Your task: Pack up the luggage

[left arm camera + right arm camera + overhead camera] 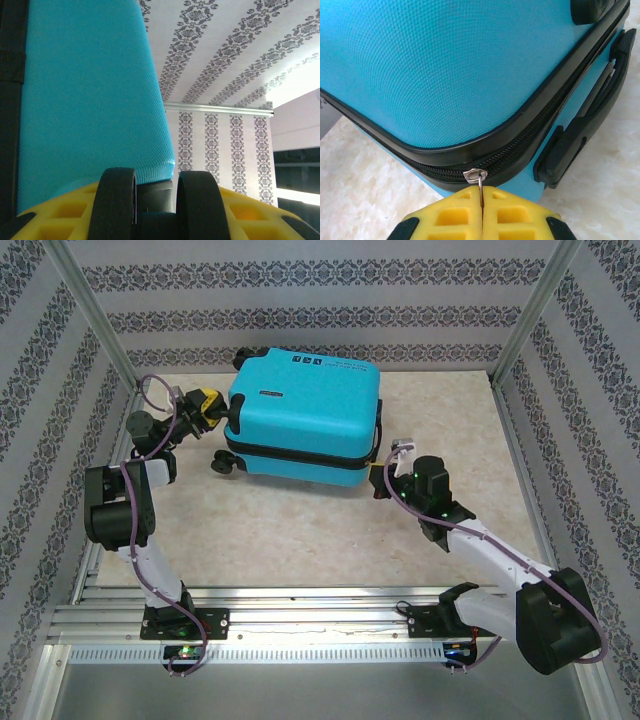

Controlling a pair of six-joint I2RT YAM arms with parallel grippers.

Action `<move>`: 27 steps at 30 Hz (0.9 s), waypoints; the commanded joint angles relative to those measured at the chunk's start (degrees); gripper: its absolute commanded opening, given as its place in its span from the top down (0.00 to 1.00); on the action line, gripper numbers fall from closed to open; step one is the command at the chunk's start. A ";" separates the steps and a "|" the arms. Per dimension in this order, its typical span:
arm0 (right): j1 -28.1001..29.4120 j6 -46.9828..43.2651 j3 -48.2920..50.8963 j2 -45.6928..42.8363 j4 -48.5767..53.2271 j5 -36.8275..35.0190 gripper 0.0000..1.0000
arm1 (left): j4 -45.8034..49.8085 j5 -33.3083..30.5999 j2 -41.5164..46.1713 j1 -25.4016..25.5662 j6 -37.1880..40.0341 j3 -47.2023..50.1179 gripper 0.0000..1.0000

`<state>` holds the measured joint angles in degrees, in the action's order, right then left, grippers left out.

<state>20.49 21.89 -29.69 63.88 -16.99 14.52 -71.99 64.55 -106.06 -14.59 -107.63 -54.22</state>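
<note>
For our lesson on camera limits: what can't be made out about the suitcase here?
Suitcase contents: top view, closed shell hides them.
Printed text: top view, too small to read.
Zipper pull: right wrist view, lower part hidden inside the shut right hand.
Caster wheels: left wrist view, bottoms cut off by frame edge.

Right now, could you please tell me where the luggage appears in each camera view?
Top external: the luggage lies closed at the table's far centre.
Left wrist: it fills the left half, above a wheel.
Right wrist: it fills the upper frame, zipper pull at bottom.
Shared landmark: its textured turquoise shell.
</note>
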 commanded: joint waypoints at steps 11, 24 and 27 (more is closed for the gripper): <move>1.43 -7.18 1.67 0.96 -9.62 9.89 1.00 | -9.75 -6.63 1.63 -6.11 -8.79 -3.62 1.00; 7.29 -8.57 1.31 0.78 -5.27 -17.44 1.00 | -9.86 -1.38 -3.57 -7.38 -7.16 -11.46 1.00; 8.41 -2.13 0.47 1.29 -2.95 -34.23 1.00 | -9.84 -0.98 -3.83 -7.96 -6.73 -11.46 1.00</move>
<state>29.87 14.72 -27.73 64.97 -22.90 6.44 -75.48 71.70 -111.28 -19.18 -108.88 -61.12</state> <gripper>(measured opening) 0.048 0.418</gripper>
